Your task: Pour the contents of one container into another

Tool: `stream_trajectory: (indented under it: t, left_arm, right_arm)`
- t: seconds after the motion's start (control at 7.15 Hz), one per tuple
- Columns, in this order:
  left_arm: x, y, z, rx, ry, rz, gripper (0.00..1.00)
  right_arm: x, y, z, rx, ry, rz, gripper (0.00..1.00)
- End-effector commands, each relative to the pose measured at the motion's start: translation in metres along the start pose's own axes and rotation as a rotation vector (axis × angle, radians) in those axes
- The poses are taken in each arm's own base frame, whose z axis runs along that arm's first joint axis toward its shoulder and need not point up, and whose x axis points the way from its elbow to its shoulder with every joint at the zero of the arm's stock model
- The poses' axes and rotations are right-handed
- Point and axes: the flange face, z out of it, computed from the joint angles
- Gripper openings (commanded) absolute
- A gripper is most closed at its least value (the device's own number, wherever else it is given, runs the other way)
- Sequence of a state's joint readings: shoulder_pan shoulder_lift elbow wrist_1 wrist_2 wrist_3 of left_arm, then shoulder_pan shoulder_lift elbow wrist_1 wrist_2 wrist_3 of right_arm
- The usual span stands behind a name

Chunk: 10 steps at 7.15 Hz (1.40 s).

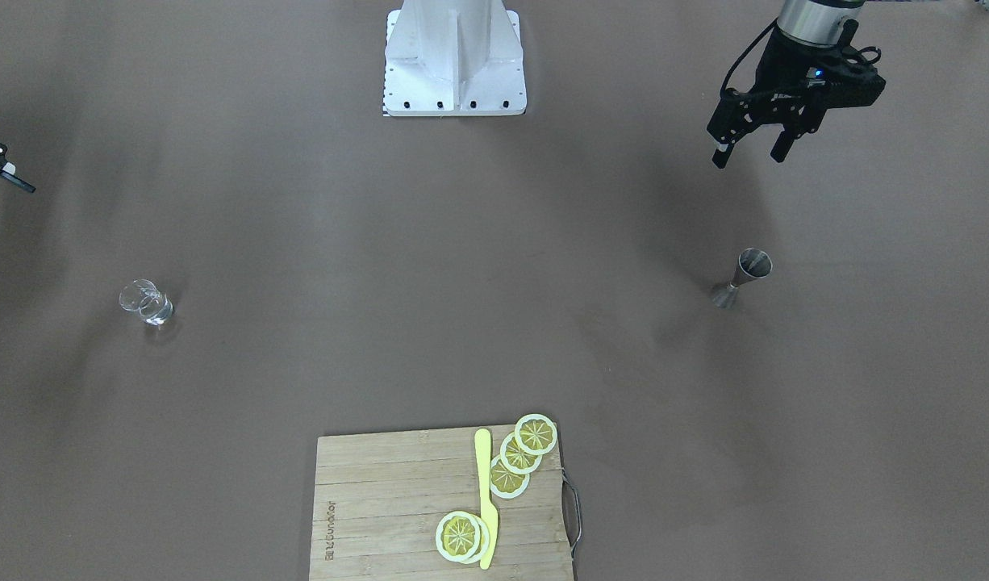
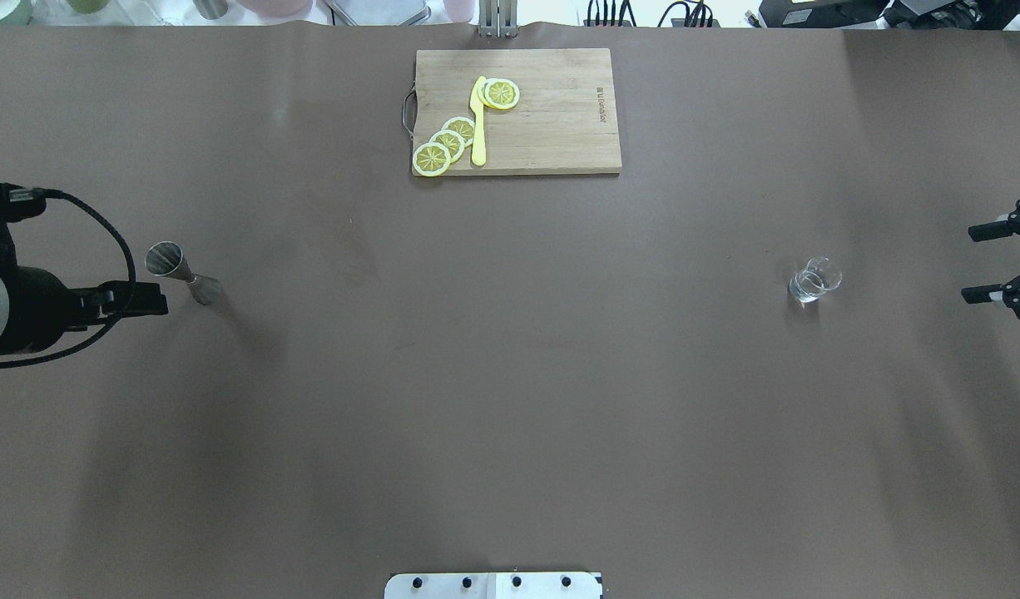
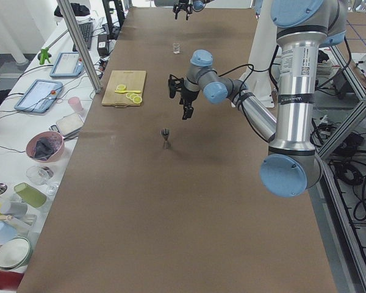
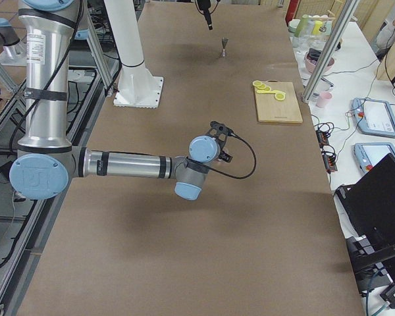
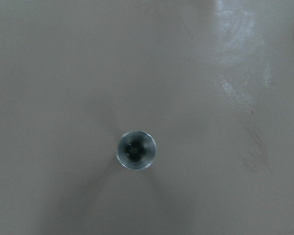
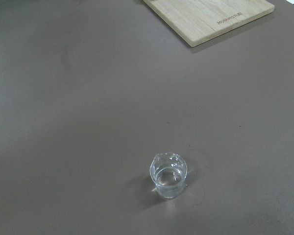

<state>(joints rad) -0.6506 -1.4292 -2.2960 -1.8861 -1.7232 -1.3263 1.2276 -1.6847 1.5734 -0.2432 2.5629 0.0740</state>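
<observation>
We log the glass [image 2: 814, 283] upright at the overhead view's right, with bare table [image 2: 510, 374] all round it. The right gripper [image 2: 969, 263] is at the right edge, jaws apart. The jigger [image 2: 181, 273] stands upright at far left, with the left gripper [image 1: 749, 157] near it, fingers spread.

Flat brown table covering [image 1: 301, 242]: plain, unpatterned. Small rounded clear glass [image 1: 146, 303]: colourless. Hourglass-shaped steel jigger [image 1: 743, 277]: grey, shiny. Rectangular wooden cutting board [image 1: 381, 500]: pale tan, striped by plank grain. On board: round slices [image 1: 536, 434] coloured yellow, rimmed white, marked by radial lines; slim plastic knife [image 1: 484, 476] coloured pale yellow.
</observation>
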Motion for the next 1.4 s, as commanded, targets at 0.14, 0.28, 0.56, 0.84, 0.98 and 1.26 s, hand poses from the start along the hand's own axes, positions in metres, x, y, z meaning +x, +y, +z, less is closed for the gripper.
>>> stream_trajectory:
  t: [0.14,0.28,0.56,0.84,0.98,1.26]
  left_arm:
    - [0.017,0.089,0.035,0.29,-0.026,0.183,0.98]
    - [0.02,0.118,0.055,0.389,-0.032,0.203,0.98]
    - [0.013,0.129,0.08,0.532,-0.051,0.172,0.98]
    - [0.02,0.14,0.115,0.562,-0.072,0.191,0.98]
    - [0.021,0.137,0.12,0.569,-0.078,0.189,0.98]
    - [0.014,0.125,0.14,0.688,-0.119,0.203,0.98]
  right_arm:
    - [-0.027,0.014,0.027,0.016,0.024,-0.076,0.99]
    - [-0.025,0.016,0.031,0.015,0.053,-0.076,0.99]
    - [-0.021,0.033,0.037,0.008,0.064,-0.07,0.99]
    - [-0.018,0.068,0.051,0.025,0.029,-0.098,0.97]
    - [-0.011,0.065,0.061,0.043,0.007,-0.12,0.95]
    - [-0.008,0.058,0.07,0.051,0.005,-0.13,0.97]
